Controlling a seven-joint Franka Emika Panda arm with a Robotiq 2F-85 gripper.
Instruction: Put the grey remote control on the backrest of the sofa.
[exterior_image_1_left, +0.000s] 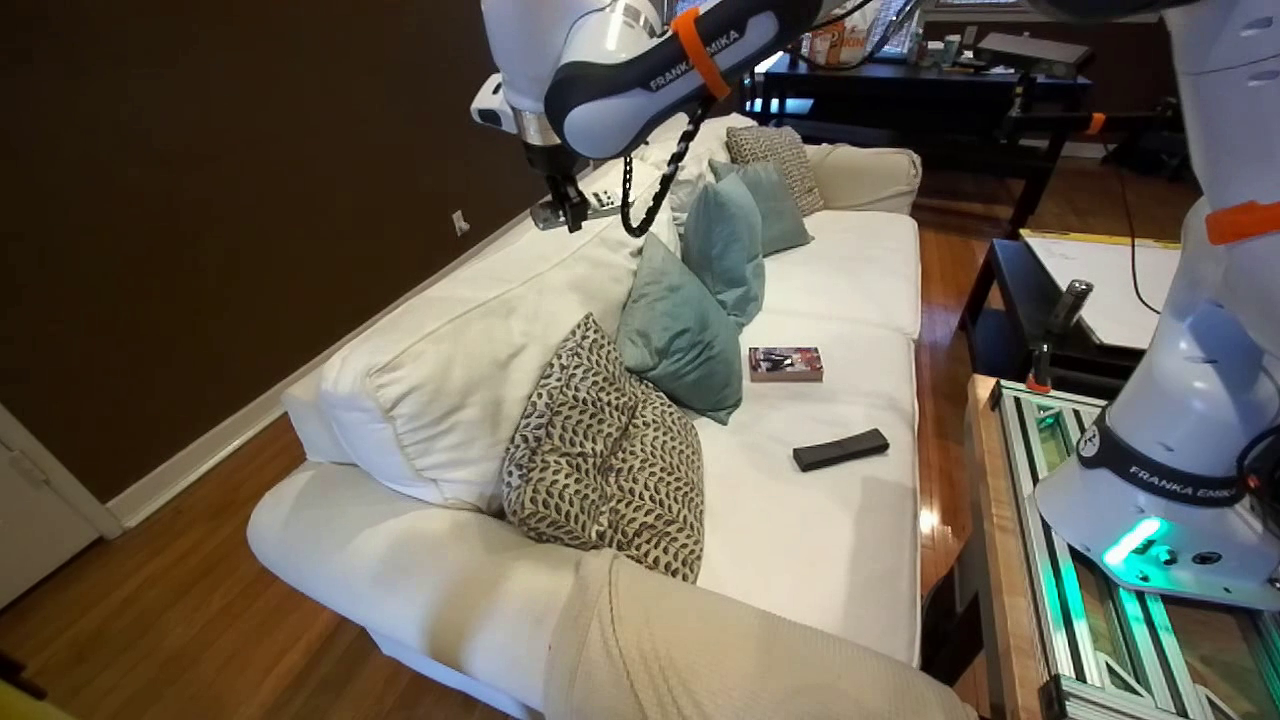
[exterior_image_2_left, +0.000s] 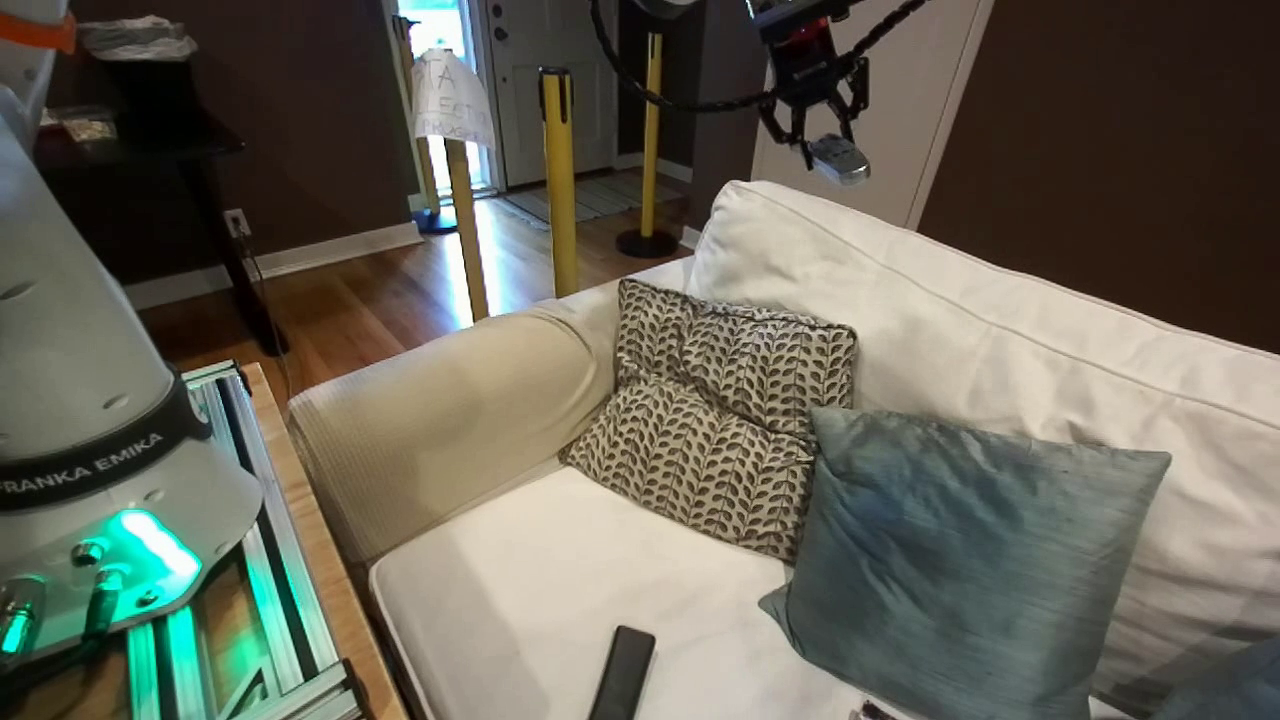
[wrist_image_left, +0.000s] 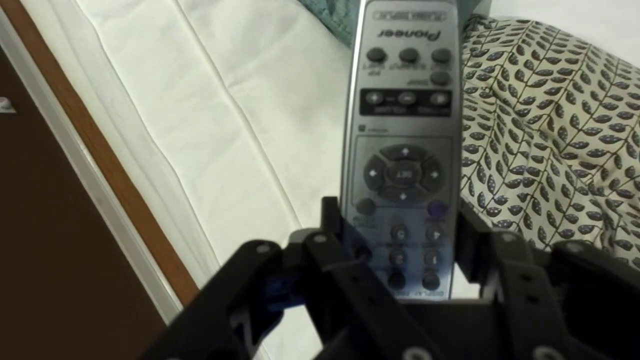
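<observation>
**Remote Held Above the Backrest, Long Axis Oblique to the Seam**

In the wrist view, the remote (wrist_image_left: 404, 150) extends lengthwise up the frame, button face toward the camera and lettering inverted. Its Pioneer end points away from the gripper (wrist_image_left: 399, 227) and overlaps the teal cushion (wrist_image_left: 335, 17) behind; its number-key end sits within the grasp, the fingers (wrist_image_left: 330, 212) clamped against both long edges. Beneath, the seam (wrist_image_left: 242, 115) of the backrest (wrist_image_left: 200, 115) runs obliquely to the remote's long axis, with the patterned cushion (wrist_image_left: 545, 145) on the right. In an exterior view, the remote (exterior_image_2_left: 842, 160) hangs clear of the backrest, background showing between them. In both exterior views, a black bar (exterior_image_1_left: 842, 450) lies on the seat (exterior_image_1_left: 830, 290).
</observation>
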